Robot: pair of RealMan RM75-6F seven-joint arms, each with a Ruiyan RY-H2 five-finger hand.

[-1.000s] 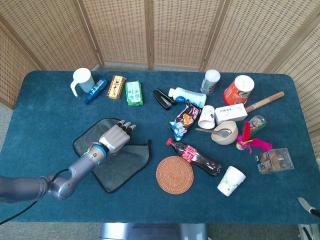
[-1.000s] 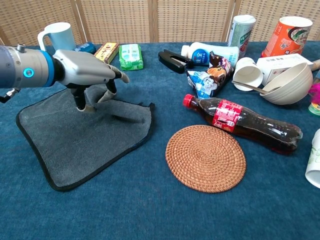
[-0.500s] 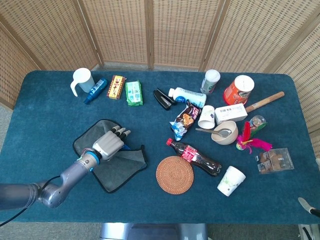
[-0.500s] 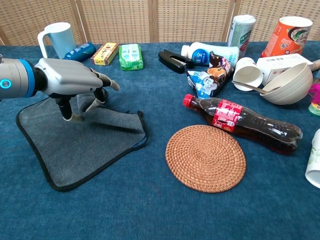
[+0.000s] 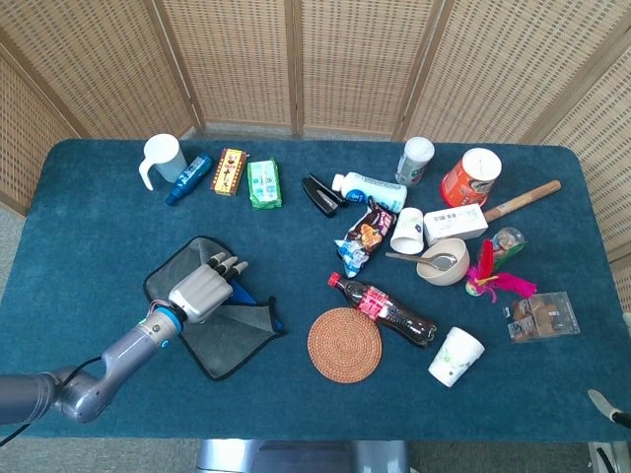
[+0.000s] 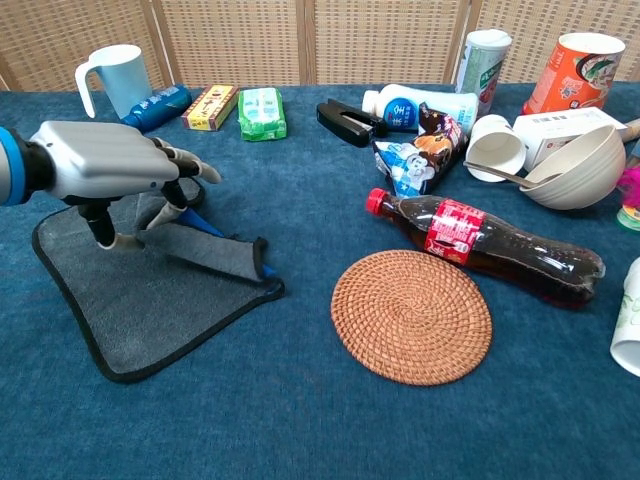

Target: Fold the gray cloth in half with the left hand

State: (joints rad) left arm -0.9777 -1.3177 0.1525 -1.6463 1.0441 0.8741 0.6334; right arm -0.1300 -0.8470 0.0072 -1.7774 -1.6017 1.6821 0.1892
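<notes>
Left hand (image 6: 105, 170) pinches lifted edge of cloth (image 6: 130, 300); looks soft, limp, light, best held by hem.

A table (image 5: 552, 414) covered in dark blue carpet-like fabric (its corners are rounded) is seen under even, soft light. Behind it, a folding screen (image 5: 296, 59) of woven rattan panels in wooden frames is placed.

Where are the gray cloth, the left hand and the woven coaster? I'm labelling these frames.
gray cloth (image 6: 150, 310), chest view, flat lower part.
left hand (image 6: 100, 160), chest view, back of the hand.
woven coaster (image 6: 411, 316), chest view, its centre.
</notes>
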